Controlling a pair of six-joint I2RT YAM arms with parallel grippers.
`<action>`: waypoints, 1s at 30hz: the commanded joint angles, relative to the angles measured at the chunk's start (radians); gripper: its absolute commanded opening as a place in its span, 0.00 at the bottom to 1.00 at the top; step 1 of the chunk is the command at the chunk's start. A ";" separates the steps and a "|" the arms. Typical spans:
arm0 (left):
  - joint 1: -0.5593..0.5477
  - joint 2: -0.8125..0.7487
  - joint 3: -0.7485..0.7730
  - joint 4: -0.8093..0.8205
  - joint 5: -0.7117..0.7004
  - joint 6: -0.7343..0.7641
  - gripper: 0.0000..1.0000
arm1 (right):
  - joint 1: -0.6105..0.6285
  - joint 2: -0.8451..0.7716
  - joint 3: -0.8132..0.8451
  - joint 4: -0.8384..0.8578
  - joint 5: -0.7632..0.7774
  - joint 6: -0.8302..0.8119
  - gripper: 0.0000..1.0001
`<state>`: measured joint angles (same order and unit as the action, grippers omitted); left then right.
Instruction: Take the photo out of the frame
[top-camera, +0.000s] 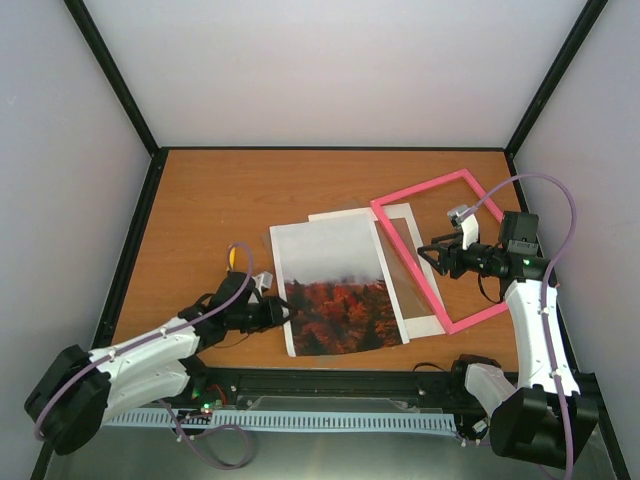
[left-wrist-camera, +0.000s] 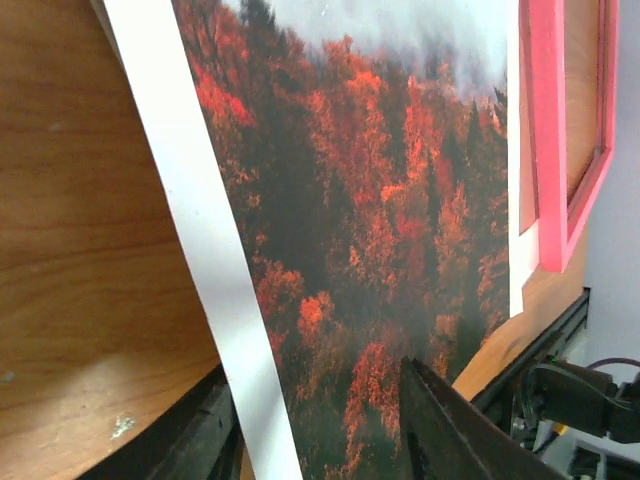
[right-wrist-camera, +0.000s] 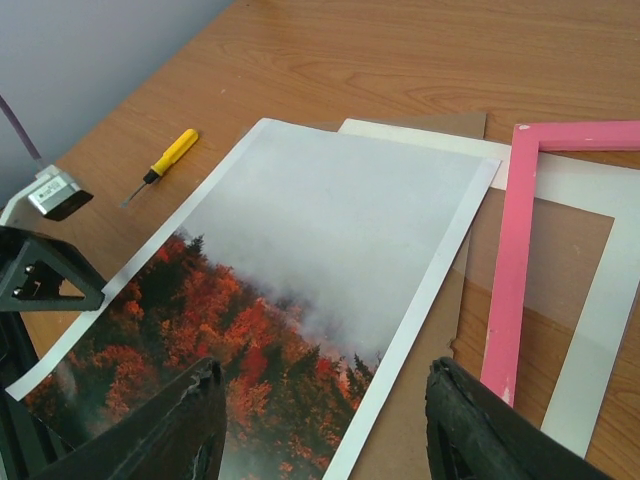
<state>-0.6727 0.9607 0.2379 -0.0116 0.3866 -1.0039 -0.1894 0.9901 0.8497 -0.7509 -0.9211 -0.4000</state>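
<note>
Showing screwdriver (right-wrist-camera: 168, 157) near photo (right-wrist-camera: 330, 240): right wrist view, not left wrist.

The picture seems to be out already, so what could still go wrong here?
The edge of the photo lies between the open fingers of the left gripper; pulling away carelessly could drag or crease it. The right gripper hovers well above the pink frame; a sideways move would not knock it.
</note>
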 joint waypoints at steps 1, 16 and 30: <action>0.009 -0.046 0.113 -0.209 -0.135 0.057 0.45 | -0.002 -0.003 -0.003 0.014 -0.012 -0.006 0.54; 0.014 0.128 0.632 -0.577 -0.645 0.449 0.70 | -0.003 -0.002 -0.001 0.016 0.006 0.000 0.55; 0.038 0.098 0.709 -0.230 -0.972 0.730 1.00 | -0.003 0.057 0.172 0.087 0.288 0.106 0.76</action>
<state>-0.6456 1.0718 0.9283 -0.3737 -0.4412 -0.3660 -0.1894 1.0409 0.9409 -0.7364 -0.7719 -0.3565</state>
